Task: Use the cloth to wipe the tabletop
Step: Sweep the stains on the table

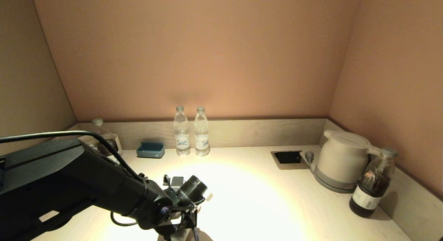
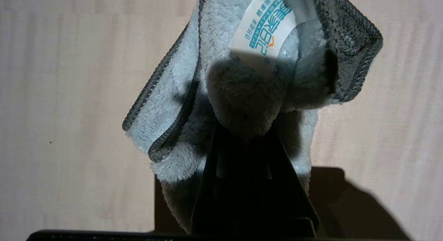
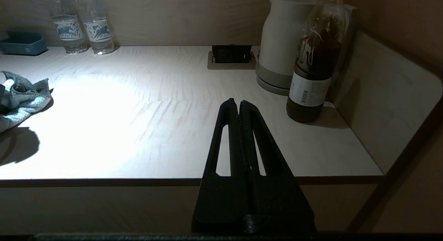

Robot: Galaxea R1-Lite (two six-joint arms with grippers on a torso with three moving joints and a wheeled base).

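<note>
The light-blue terry cloth with its white tag is bunched between the dark fingers of my left gripper, which is shut on it. The cloth rests on the cream wood-grain tabletop. In the head view the left gripper is low over the tabletop near its front left, and the arm hides most of the cloth. The right wrist view shows the cloth lying crumpled at the far left. My right gripper is shut and empty, parked before the table's front edge.
Two water bottles and a blue-grey open tray stand at the back rim. A glass bottle is at the back left. The black socket recess, a white kettle and a dark bottle are at the right.
</note>
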